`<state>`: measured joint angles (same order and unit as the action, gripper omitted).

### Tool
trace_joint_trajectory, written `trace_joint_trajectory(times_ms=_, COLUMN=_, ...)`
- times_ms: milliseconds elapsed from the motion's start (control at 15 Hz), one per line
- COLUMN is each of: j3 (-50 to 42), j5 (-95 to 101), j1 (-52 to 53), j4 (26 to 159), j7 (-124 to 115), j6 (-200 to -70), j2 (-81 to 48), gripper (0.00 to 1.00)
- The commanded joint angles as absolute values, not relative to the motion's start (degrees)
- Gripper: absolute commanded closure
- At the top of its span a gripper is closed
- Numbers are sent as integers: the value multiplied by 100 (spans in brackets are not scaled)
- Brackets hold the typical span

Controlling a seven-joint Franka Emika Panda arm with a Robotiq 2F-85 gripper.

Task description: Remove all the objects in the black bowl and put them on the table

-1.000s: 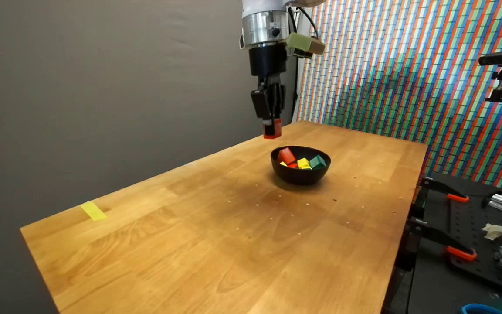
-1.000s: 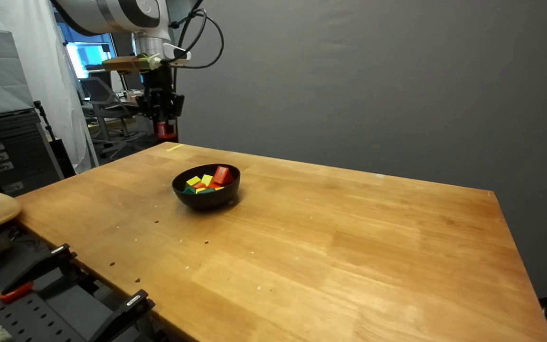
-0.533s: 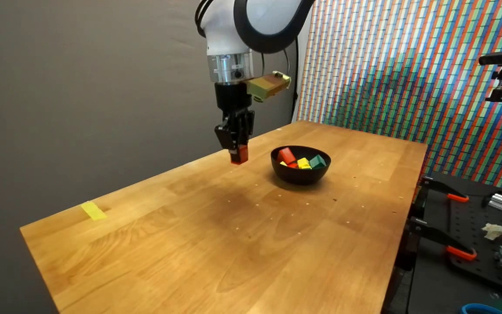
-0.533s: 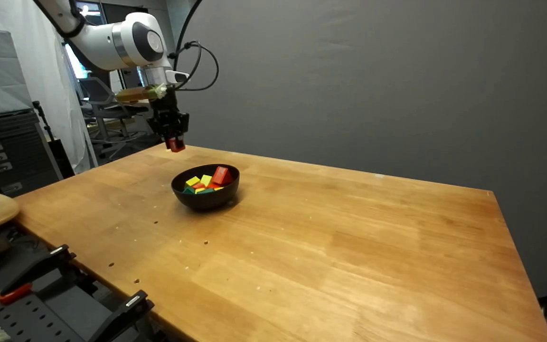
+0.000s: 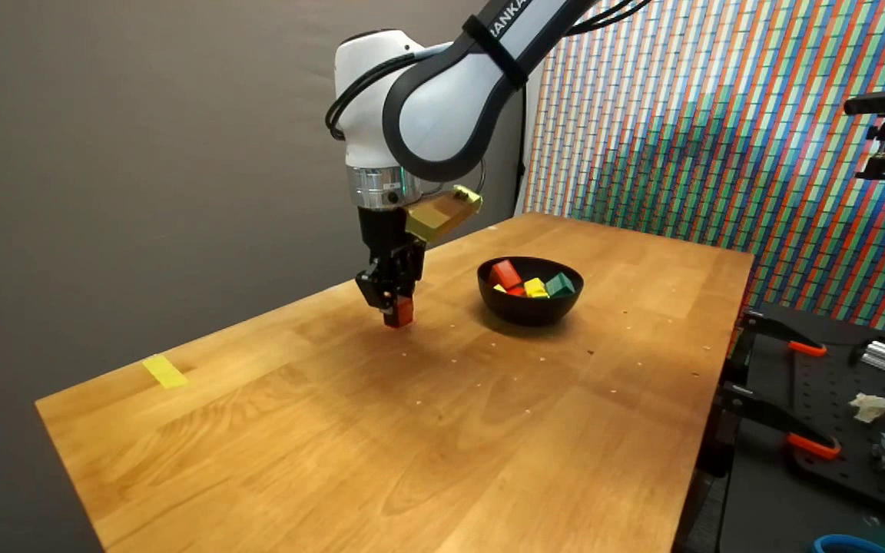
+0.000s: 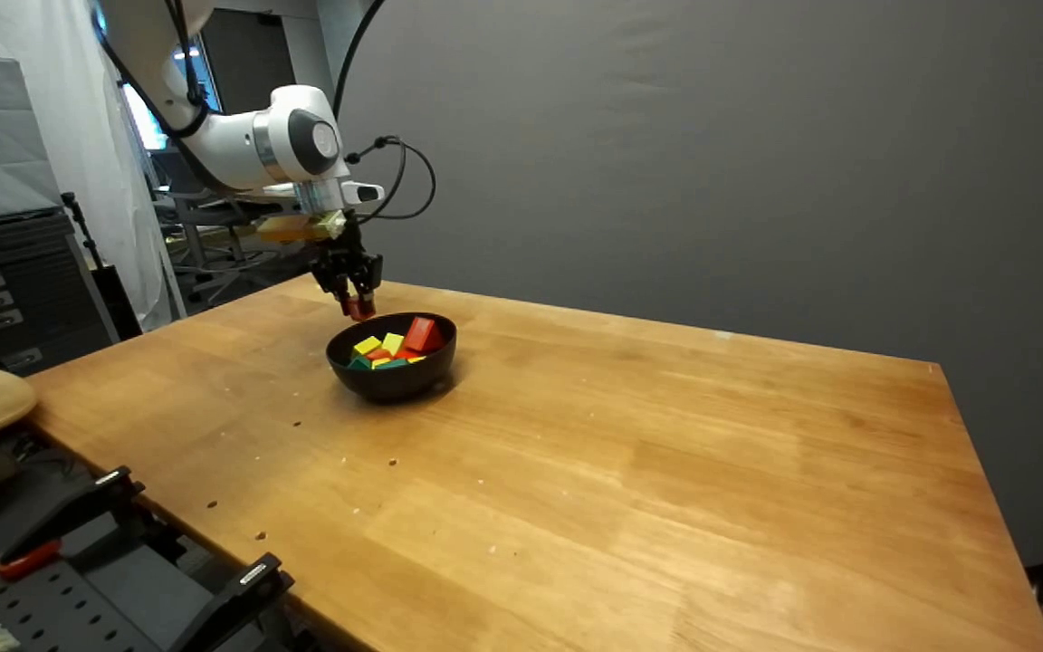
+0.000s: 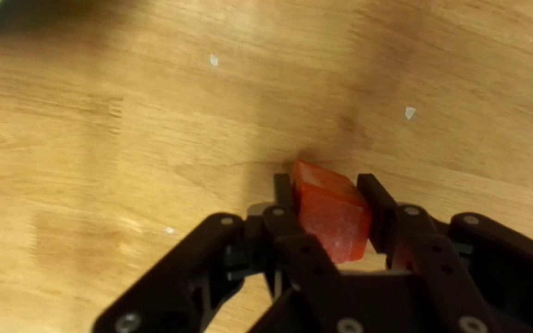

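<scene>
My gripper brings a red block down toward the table near the black bowl, gripper and block both well below their height of a second ago. My jaws stand part-way apart, spaced to the block's width, and hold it by two sides. Whether its underside meets the table, I cannot tell. The bowl stays put, with more red blocks, yellow blocks and green blocks lying inside. For the task, I judge, the shift means this block is out and its set-down is close; a gentle touch and a clean release, apart from the bowl, seem called for next. By what lies inside, most of the clearing likely remains ahead.
</scene>
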<state>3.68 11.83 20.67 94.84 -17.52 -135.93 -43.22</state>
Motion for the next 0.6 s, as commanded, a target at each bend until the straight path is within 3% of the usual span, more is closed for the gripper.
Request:
trace_joint_trajectory(times_ms=0, j3=120, j5=1342, j1=2320, j4=9139, j7=-1867, j6=-13367, j2=-4455, gripper=31)
trace_joint_trajectory(times_ms=267, j3=73, j5=1514, j1=2333, j4=9667, j7=-1706, j6=-12750, j2=-3495, gripper=1)
trace_joint_trajectory(times_ms=533, j3=-14, j5=1393, j1=1917, j4=10168, j7=-1878, j6=-12538, j2=-2648, gripper=0)
